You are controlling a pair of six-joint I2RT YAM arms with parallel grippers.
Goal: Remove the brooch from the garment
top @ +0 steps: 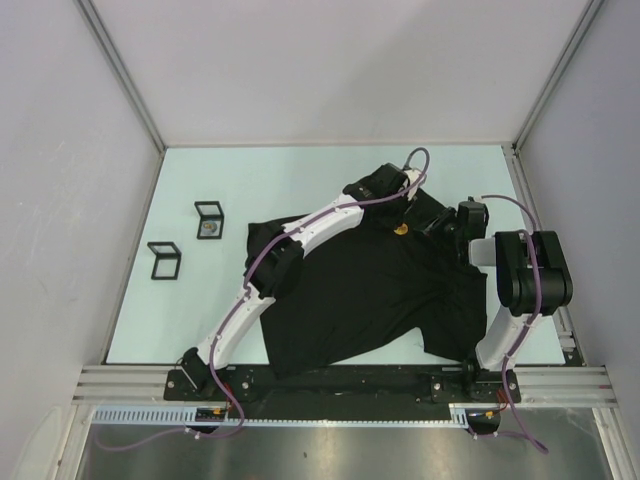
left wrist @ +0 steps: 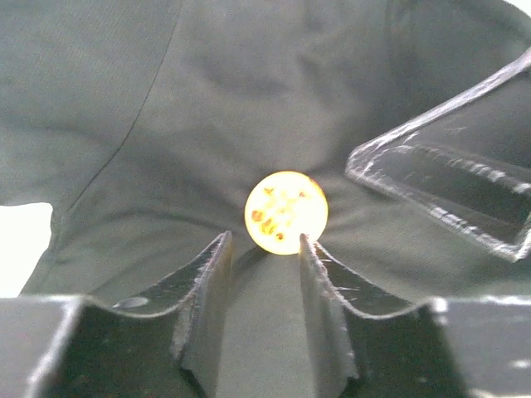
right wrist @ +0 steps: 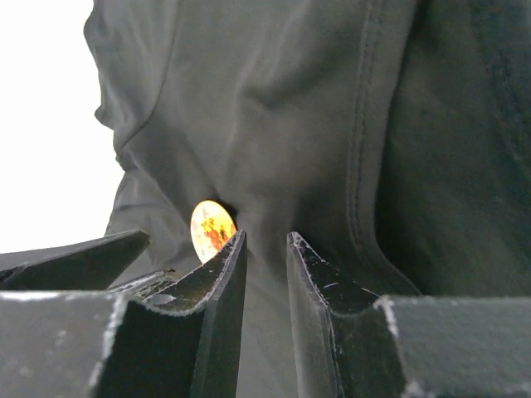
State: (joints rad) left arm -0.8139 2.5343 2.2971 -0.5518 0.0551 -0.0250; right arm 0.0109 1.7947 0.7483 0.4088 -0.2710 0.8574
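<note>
The black T-shirt (top: 365, 285) lies spread on the table. A round yellow brooch with orange marks (top: 400, 229) sits on it near the far right. In the left wrist view the brooch (left wrist: 285, 211) lies just at the tips of my left gripper (left wrist: 265, 242), which is open, its fingers (left wrist: 217, 278) astride the brooch's near edge. My right gripper (right wrist: 265, 240) is nearly closed with the garment (right wrist: 274, 124) beneath its jaws, right beside the brooch (right wrist: 211, 228). One of its fingers shows in the left wrist view (left wrist: 448, 186).
Two small black open-frame boxes (top: 209, 220) (top: 164, 260) stand on the pale table left of the shirt. The left arm (top: 300, 240) stretches across the shirt. Enclosure walls and posts ring the table.
</note>
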